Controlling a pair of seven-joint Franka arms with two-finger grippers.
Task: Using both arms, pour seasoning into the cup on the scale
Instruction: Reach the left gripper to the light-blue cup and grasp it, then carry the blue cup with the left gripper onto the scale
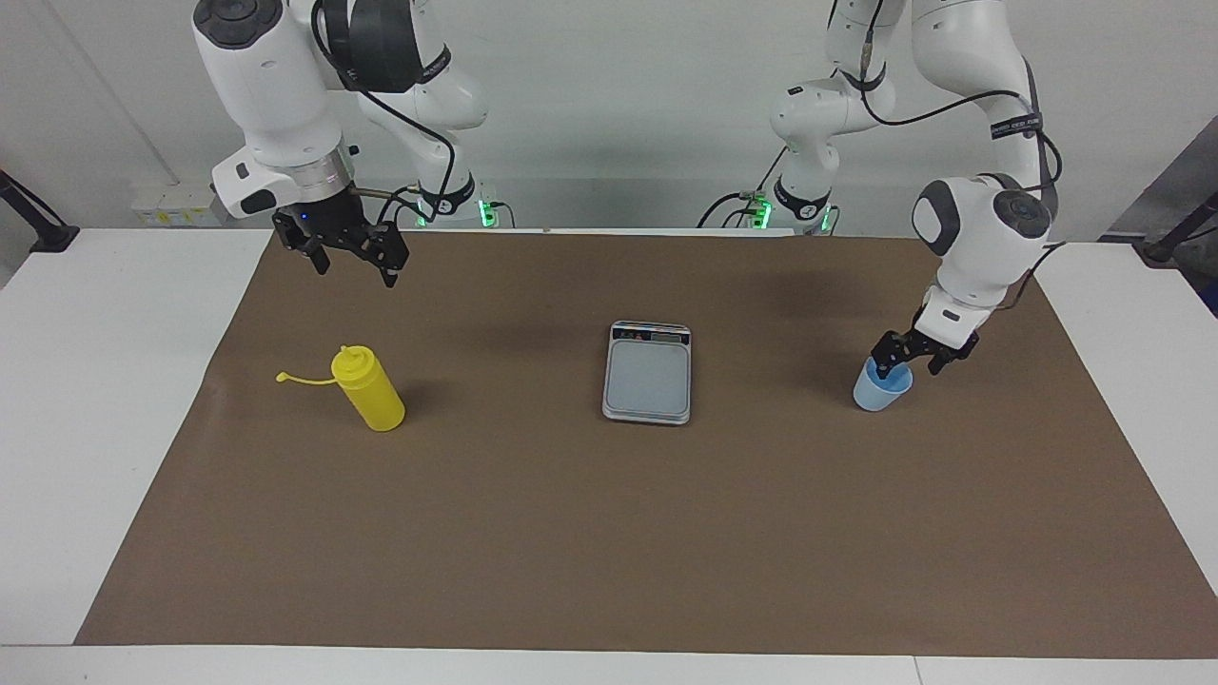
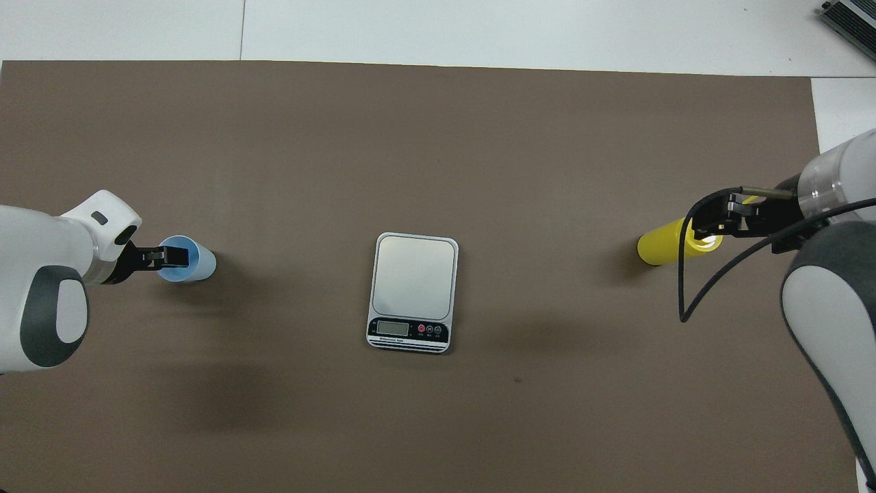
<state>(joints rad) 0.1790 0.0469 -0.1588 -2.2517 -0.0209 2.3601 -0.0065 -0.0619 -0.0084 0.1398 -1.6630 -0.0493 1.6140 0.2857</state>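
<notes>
One pincer lowered: left pincer (image 1: 912, 361) astride cup (image 1: 881, 388) rim, right pincer (image 1: 354, 259) raised.

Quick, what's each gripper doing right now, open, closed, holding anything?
Left gripper: at the rim of the cup, one finger inside; open, not yet holding it.
Right gripper: open, empty, raised above the seasoning bottle.

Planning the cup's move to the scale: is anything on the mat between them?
Nothing visible. The blue cup stands at the left arm's end of the mat, with the left gripper at its rim. Only bare brown mat lies between it and the scale. The yellow squeeze bottle stands toward the right arm's end.
</notes>
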